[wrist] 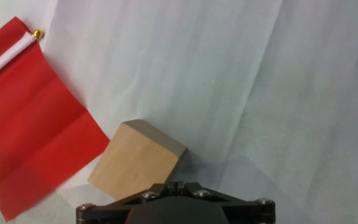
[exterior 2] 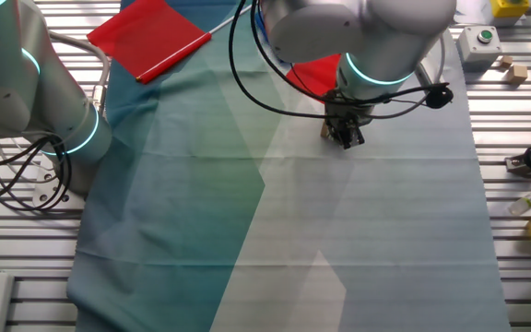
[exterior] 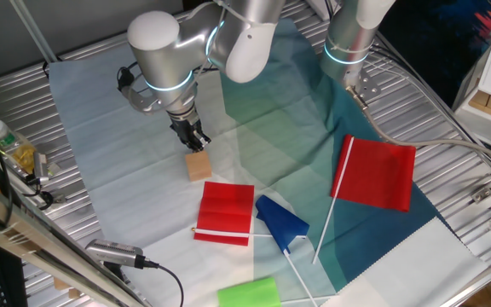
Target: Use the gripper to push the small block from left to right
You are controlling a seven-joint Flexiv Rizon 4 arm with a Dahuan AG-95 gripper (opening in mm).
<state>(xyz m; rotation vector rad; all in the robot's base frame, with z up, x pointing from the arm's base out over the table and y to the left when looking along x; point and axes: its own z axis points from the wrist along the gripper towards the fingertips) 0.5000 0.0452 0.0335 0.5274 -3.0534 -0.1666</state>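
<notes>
The small tan wood block [exterior: 199, 165] lies on the pale cloth, just in front of the black gripper [exterior: 195, 139] on the bulky silver-white arm with the cyan ring. In the hand view the block [wrist: 137, 160] sits at lower centre-left, its near corner touching the gripper's [wrist: 174, 185] tip. The fingers are closed together, with nothing between them. In the other fixed view the gripper [exterior 2: 348, 138] stands low on the cloth and the block [exterior 2: 324, 133] barely peeks out at its left side.
A red flag [exterior: 225, 211] lies close beyond the block; it also shows in the hand view [wrist: 27, 130]. A blue flag [exterior: 281, 223], a larger red flag [exterior: 375, 173] and a green piece [exterior: 249, 292] lie further on. A slimmer upright arm [exterior: 352, 38] stands at the back.
</notes>
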